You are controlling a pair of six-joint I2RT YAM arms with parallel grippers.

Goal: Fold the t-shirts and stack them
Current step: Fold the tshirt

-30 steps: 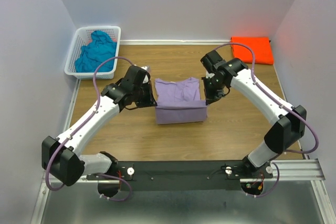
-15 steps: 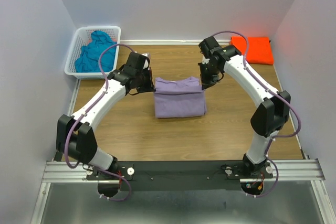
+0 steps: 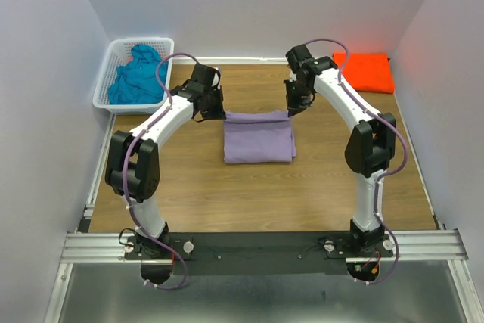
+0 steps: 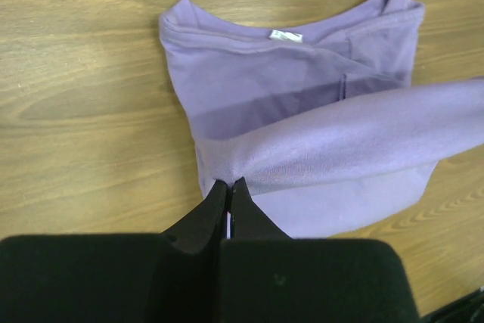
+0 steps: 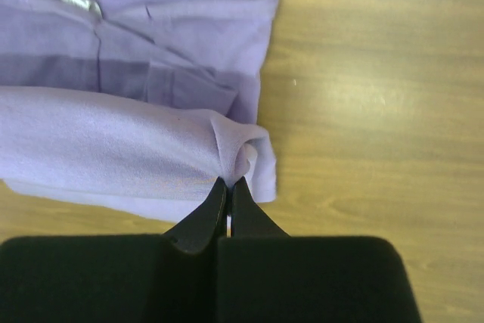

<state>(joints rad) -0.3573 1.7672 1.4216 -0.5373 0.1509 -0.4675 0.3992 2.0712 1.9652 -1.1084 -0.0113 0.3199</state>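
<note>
- Purple t-shirt (image 3: 259, 141): lying half folded on wooden table (image 3: 189, 187).
- Left gripper (image 4: 229, 187): pinching its folded edge, jaws pressed tight.
- Right gripper (image 5: 228, 184): pinching the other end likewise.

Lab cell: blank walls (image 3: 265, 5), aluminium rail (image 3: 427, 241)

Surface (image 3: 197, 187): light brown wood grain, walls on three sides.
Centre: purple shirt (image 3: 259, 145), folded, its lower layers flat on the wood.
Far right corner: orange shirt (image 3: 364, 71), folded flat, well apart from the purple one.
Far left corner: white lattice basket (image 3: 105, 85) standing on the wood, teal shirt (image 3: 138, 77) bunched inside.
</note>
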